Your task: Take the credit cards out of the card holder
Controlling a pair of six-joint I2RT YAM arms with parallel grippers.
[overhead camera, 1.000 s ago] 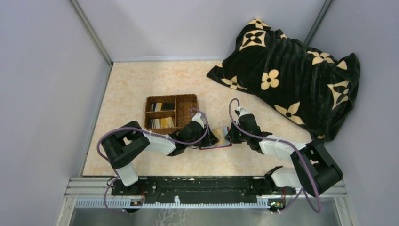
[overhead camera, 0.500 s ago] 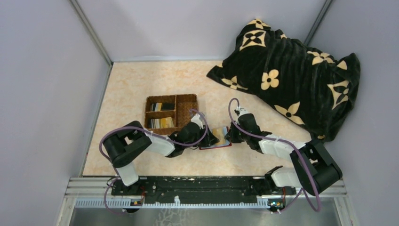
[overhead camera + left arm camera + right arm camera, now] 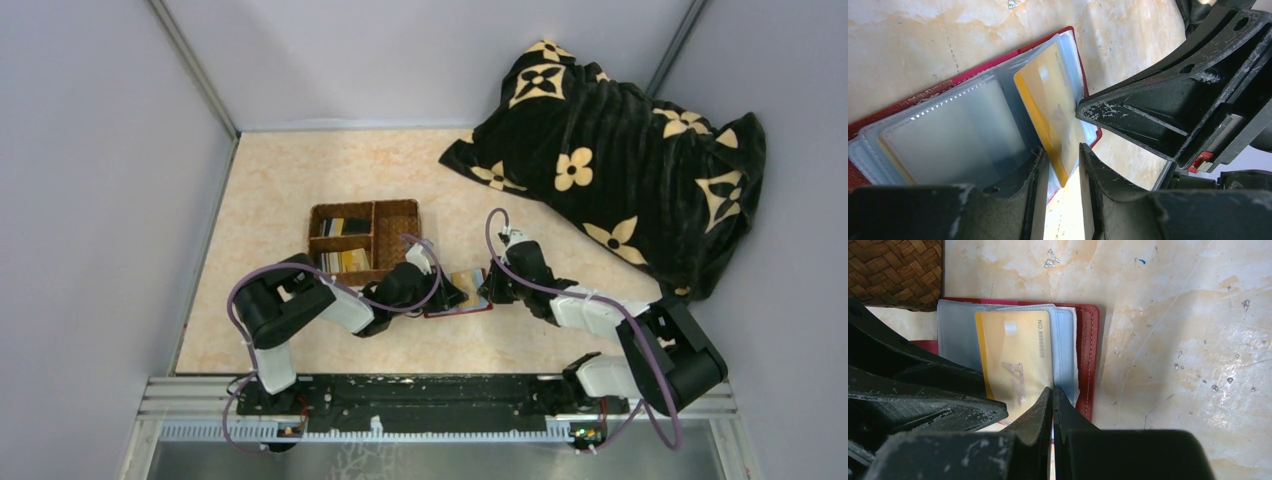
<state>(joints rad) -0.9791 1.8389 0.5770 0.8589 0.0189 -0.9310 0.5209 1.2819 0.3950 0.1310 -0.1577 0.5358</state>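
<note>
The red card holder [image 3: 465,288] lies open on the table between my two grippers. It shows its clear bluish pockets in the left wrist view [image 3: 948,135] and its red edge in the right wrist view [image 3: 1090,355]. A yellow credit card [image 3: 1050,100] sticks partway out of one pocket and also shows in the right wrist view [image 3: 1015,355]. My left gripper [image 3: 1063,150] is slightly open, with the card's lower corner in the gap between its fingers. My right gripper [image 3: 1052,390] is shut, and its tips press on the pocket edge beside the card. Its dark fingers [image 3: 1148,100] fill the right of the left wrist view.
A brown wicker divided basket [image 3: 395,215] stands just left of the holder. Several cards [image 3: 343,261] lie in its compartments, and its corner shows in the right wrist view [image 3: 893,270]. A black blanket with cream flowers [image 3: 610,150] is heaped at the back right. Grey walls enclose the table.
My left arm's elbow has swung to the right, towards the basket. Both grippers and the card holder have stayed where they were.
</note>
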